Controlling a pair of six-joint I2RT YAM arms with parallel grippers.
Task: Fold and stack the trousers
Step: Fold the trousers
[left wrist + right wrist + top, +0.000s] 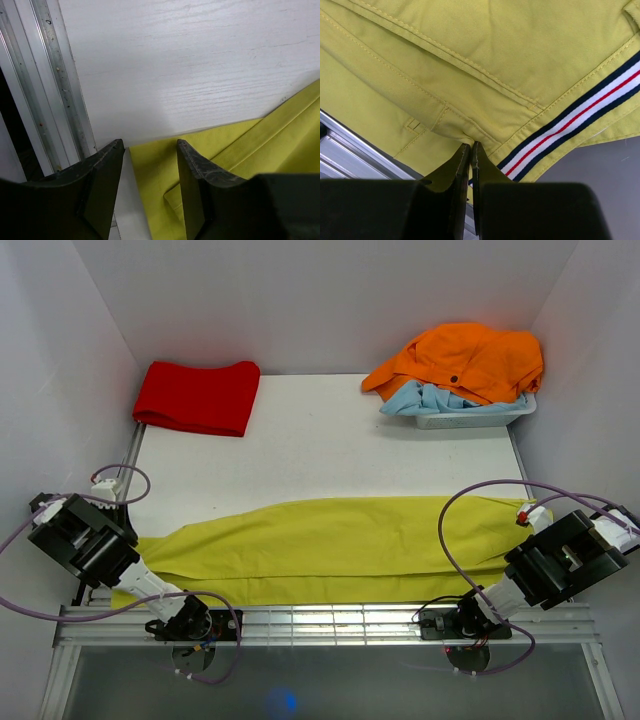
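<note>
Right jaws: pressed together and clamped on a pinch of the trousers (485,60) at the waist edge, where the cloth puckers right at their tips
Striped lining (570,125): white, red and dark bands along the waistband, starting just beside the right jaws' tips and running up and away to their right
Small stitched tab (413,125): flat on the yellow-green cloth, a little to the left of the right jaws' tips
Left jaws: apart, low over the leg end of the trousers; whether either tip touches the cloth cannot be told
Hem corner (160,170): lies in the gap between the left jaws and passes under the right-hand one, with the left-hand one over bare white surface
Metal rail (55,90): just to the left of the left jaws, running away from them along the tabletop (330,450) edge
Trousers, whole: one long flat band across the near part of the tabletop, reaching from the left jaws to the right jaws — leg end at the left, waist at the right
Tabletop: white, with a faint grain, carrying on beyond both pairs of jaws
Red cloth (197,397): folded, far beyond the left jaws, at the far left corner
White tray (520,412): far beyond the right jaws, at the far right corner
Orange garment (470,360): heaped in the tray, spilling over its rim
Light blue garment (430,400): under the orange one, showing at the tray's near left side
</note>
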